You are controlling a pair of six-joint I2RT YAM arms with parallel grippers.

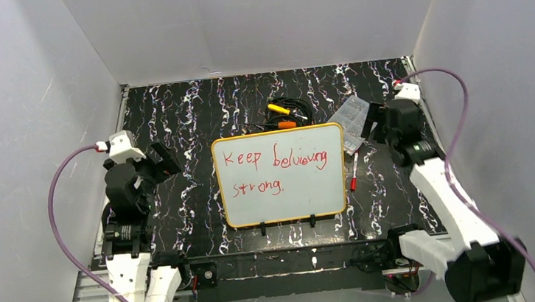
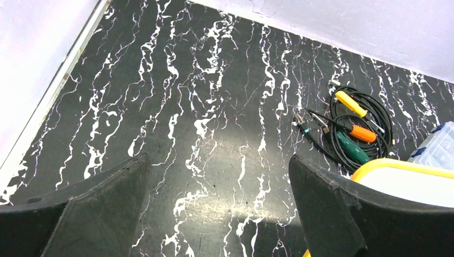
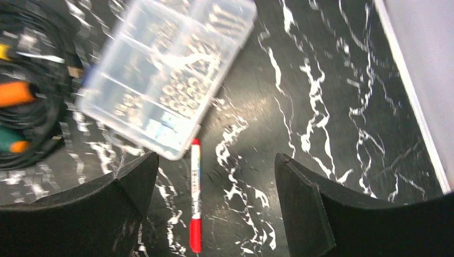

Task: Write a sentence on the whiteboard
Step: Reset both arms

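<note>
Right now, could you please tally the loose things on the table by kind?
Whiteboard: 1
Red marker: 1
Clear compartment box: 1
Coiled cable bundle: 1
Screwdrivers: 3
Total: 7

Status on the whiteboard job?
Left gripper open, empty; right gripper open, empty. Sentence on whiteboard, two lines, red. Marker on table right of whiteboard, below right gripper. Cables and box behind whiteboard.

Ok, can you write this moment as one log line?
sentence: written on whiteboard | marker: lying on table beside whiteboard | left end effector: open, empty | right end effector: open, empty
</note>
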